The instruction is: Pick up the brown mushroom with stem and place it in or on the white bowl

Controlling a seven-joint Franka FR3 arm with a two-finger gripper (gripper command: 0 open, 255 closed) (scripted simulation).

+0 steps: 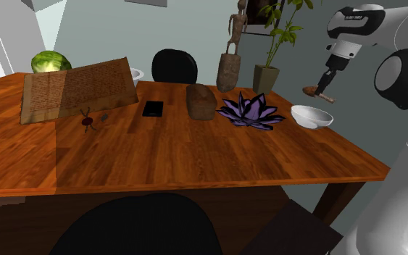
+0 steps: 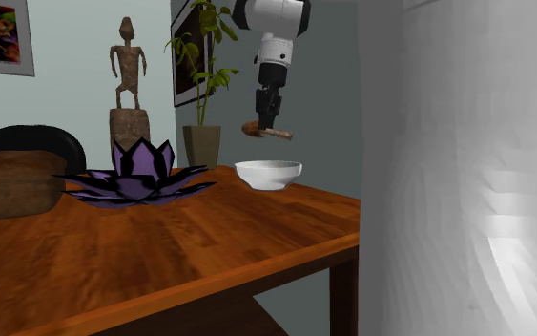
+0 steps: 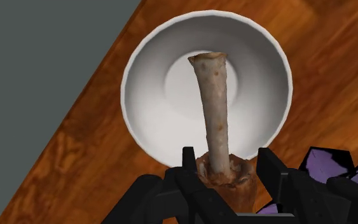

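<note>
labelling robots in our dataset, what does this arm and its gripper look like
The arm has rounded white shells with dark joints, and a line of small dark lettering on the wrist shell. The gripper is all black, with two blocky fingers.

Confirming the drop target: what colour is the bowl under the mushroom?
The bowl is white; clearest in the wrist view.

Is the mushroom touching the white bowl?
Apart. In the second exterior view the mushroom hangs in the gripper above the bowl, with grey wall showing between them.
</note>
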